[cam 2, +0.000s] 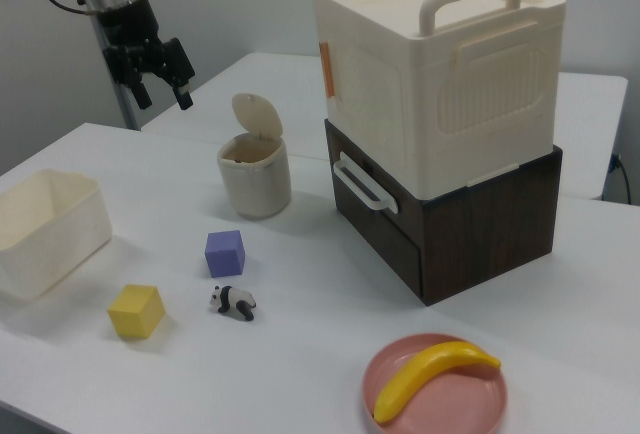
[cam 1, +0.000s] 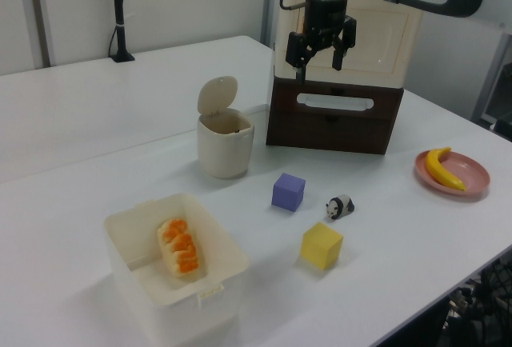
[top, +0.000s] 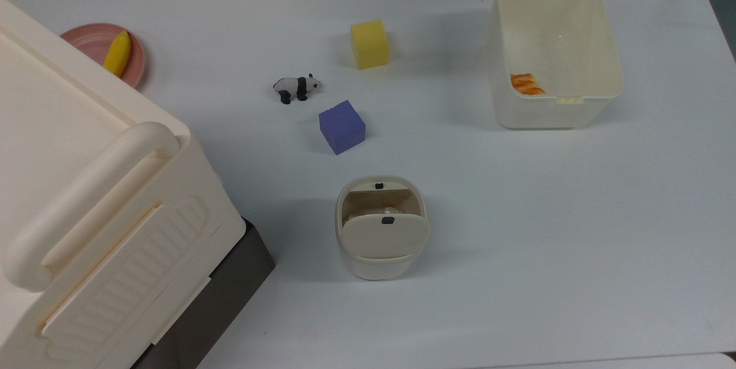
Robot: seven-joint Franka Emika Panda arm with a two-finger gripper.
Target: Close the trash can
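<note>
White table [top: 517, 242], trash can [top: 381, 242] lid up, gripper [cam 1: 321, 48] open

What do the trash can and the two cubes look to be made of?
The trash can looks like smooth matte cream plastic: thin moulded walls, and a flat hinged lid standing open. The yellow cube looks like soft foam or sponge, going by its dull, slightly grainy faces. The purple cube has the same matte look, probably foam too, though painted wood is possible.
</note>
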